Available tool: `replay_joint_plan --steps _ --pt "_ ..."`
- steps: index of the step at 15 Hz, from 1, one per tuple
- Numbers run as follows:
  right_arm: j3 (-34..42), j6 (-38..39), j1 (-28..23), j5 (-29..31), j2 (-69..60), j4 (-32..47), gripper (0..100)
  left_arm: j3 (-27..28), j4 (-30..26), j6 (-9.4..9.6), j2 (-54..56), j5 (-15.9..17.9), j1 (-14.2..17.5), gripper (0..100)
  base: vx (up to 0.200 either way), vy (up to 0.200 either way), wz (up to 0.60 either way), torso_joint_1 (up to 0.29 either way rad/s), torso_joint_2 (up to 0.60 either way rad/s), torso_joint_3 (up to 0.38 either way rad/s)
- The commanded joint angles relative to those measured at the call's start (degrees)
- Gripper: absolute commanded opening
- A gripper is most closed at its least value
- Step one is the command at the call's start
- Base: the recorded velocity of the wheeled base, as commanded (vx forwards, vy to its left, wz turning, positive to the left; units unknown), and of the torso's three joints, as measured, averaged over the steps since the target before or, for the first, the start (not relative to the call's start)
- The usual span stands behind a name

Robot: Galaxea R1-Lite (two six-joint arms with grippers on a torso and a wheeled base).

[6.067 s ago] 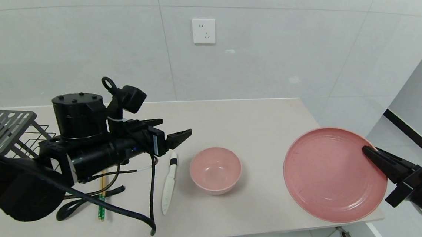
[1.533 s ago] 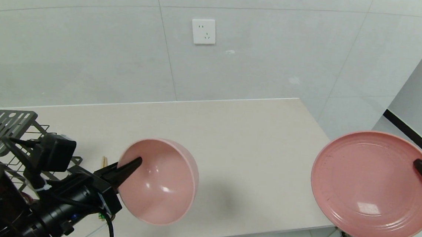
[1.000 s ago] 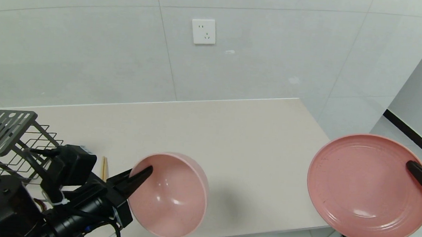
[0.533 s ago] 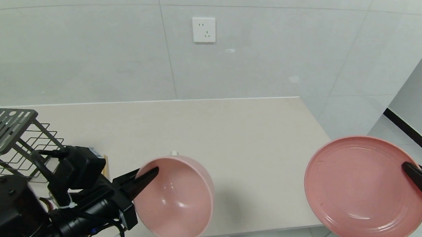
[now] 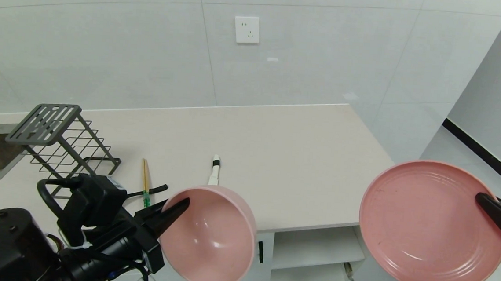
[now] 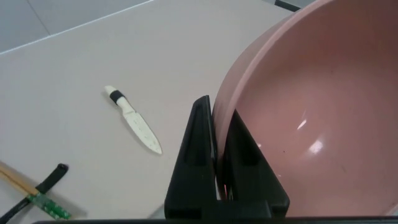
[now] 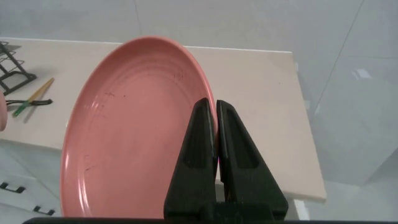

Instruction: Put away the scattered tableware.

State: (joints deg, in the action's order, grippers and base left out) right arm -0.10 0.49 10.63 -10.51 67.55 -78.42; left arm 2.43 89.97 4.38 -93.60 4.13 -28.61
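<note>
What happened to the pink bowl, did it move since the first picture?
Yes. It sat on the table right of the knife; now the left gripper holds the pink bowl tilted in the air, nearer the robot than the knife.

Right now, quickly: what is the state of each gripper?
Left gripper: jaws shut on the rim of the pink bowl.
Right gripper: jaws shut on the rim of the pink plate.
</note>
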Motion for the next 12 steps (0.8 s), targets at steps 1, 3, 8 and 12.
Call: replay_joint_plan --steps 1,3,8,12 --pt "0.0 0.2 0.0 0.0 0.0 -0.1 0 0.0 0.0 0.02 0.2 0.0 -0.4 0 -0.200 0.000 0.00 0.002 0.00 0.002" --pt "0.1 0.2 0.0 0.0 0.0 -0.1 0 0.0 0.0 0.02 0.3 0.0 -0.4 0 0.000 0.000 0.00 0.000 0.00 0.000" --pt "0.1 0.2 0.0 0.0 0.0 0.0 0 -0.2 0.0 0.02 0.3 0.0 -0.4 0 0.000 0.000 0.00 0.000 0.00 0.000" --pt "0.1 0.2 0.0 0.0 0.0 0.1 0 -0.3 0.0 -0.07 0.3 0.0 -0.4 0 0.000 0.000 0.00 -0.056 0.10 0.059"
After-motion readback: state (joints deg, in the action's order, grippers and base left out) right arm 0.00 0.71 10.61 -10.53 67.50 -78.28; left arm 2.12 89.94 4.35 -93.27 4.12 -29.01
